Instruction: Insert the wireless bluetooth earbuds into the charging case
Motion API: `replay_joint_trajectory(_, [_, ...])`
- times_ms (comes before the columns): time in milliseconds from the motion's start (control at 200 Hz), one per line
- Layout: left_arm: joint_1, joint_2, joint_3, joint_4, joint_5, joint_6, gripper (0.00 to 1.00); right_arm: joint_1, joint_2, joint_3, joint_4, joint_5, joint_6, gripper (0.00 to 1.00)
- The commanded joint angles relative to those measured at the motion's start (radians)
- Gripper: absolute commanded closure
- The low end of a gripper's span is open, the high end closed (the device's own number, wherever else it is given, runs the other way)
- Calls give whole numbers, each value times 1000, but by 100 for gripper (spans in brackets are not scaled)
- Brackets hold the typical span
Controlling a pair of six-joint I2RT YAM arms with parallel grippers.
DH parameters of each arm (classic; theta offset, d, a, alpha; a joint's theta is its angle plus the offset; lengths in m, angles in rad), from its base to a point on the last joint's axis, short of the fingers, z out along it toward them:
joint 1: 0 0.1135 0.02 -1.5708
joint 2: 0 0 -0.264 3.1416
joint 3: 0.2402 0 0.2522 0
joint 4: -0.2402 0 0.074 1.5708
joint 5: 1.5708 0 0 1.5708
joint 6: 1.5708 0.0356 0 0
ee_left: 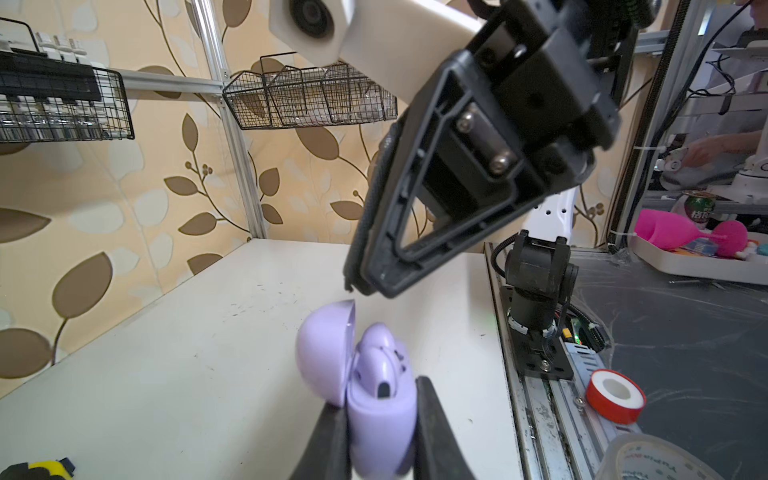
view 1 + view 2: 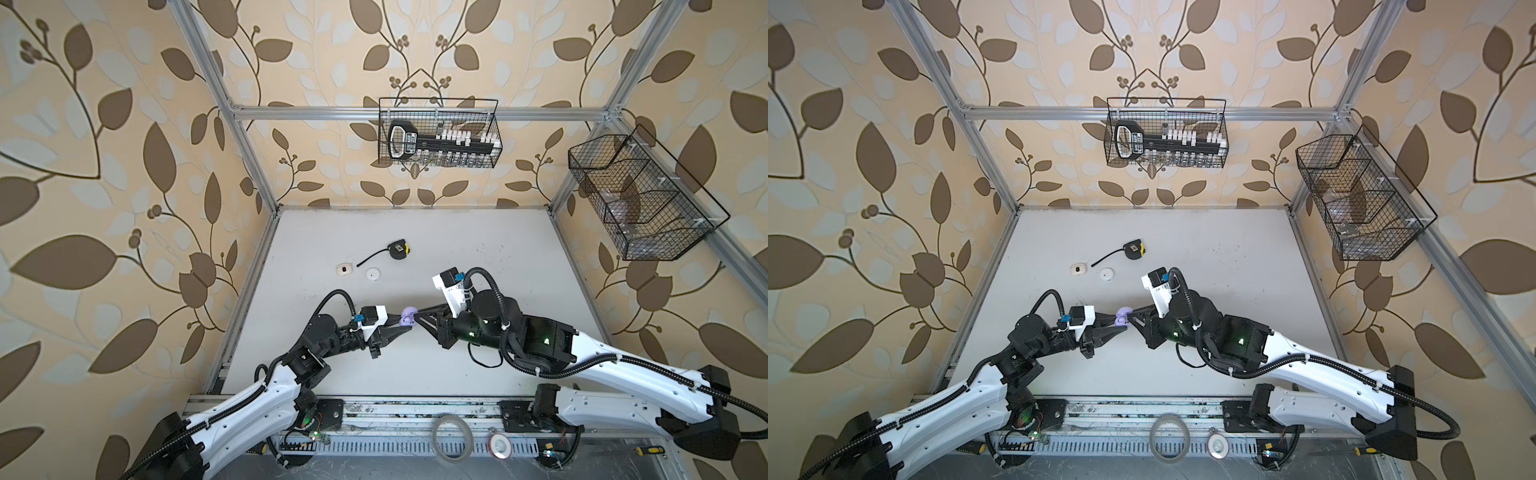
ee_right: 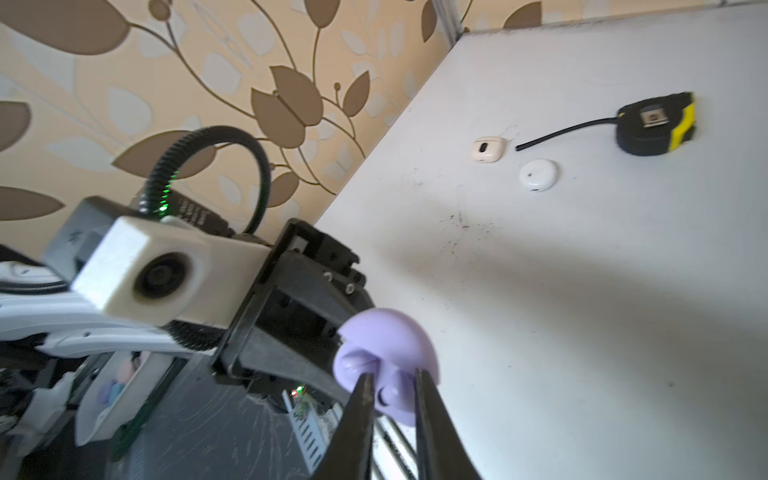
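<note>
My left gripper (image 1: 378,397) is shut on the body of a lavender charging case (image 1: 380,419), held well above the table mid-front in both top views (image 2: 407,318) (image 2: 1122,318). Its lid (image 1: 324,353) stands open. Two lavender earbuds (image 1: 376,365) sit in the case's wells. My right gripper (image 2: 417,318) comes in from the right, its tips (image 1: 353,286) just above the lid's edge and not touching it. In the right wrist view its fingers (image 3: 365,399) stand a narrow gap apart, and one earbud (image 3: 388,395) shows beyond that gap.
A small cream case (image 2: 344,269), a round white case (image 2: 372,274) and a black-and-yellow tape measure (image 2: 399,250) lie on the table (image 2: 478,249) behind the left arm. Two wire baskets (image 2: 438,133) (image 2: 640,199) hang on the walls. Tape rolls (image 2: 451,438) (image 2: 501,446) rest on the front rail.
</note>
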Motion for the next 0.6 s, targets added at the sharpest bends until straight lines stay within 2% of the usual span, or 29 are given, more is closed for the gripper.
replay_joint_trajectory(0, [2, -7, 30, 53, 82, 41, 100, -38, -4, 33, -34, 139, -21, 84])
replay_joint_trajectory(170, [3, -7, 33, 35, 125, 66, 100, -82, 32, 21, 23, 98, -35, 84])
replay_joint_trajectory(245, [1, -5, 34, 37, 122, 66, 100, -64, 68, 17, 58, 56, -57, 84])
replay_joint_trajectory(405, [2, -7, 33, 41, 113, 61, 100, 14, 96, -16, 140, 70, -104, 82])
replay_joint_trajectory(595, [1, -19, 26, 45, 99, 60, 100, 19, 83, -76, 224, -17, -92, 79])
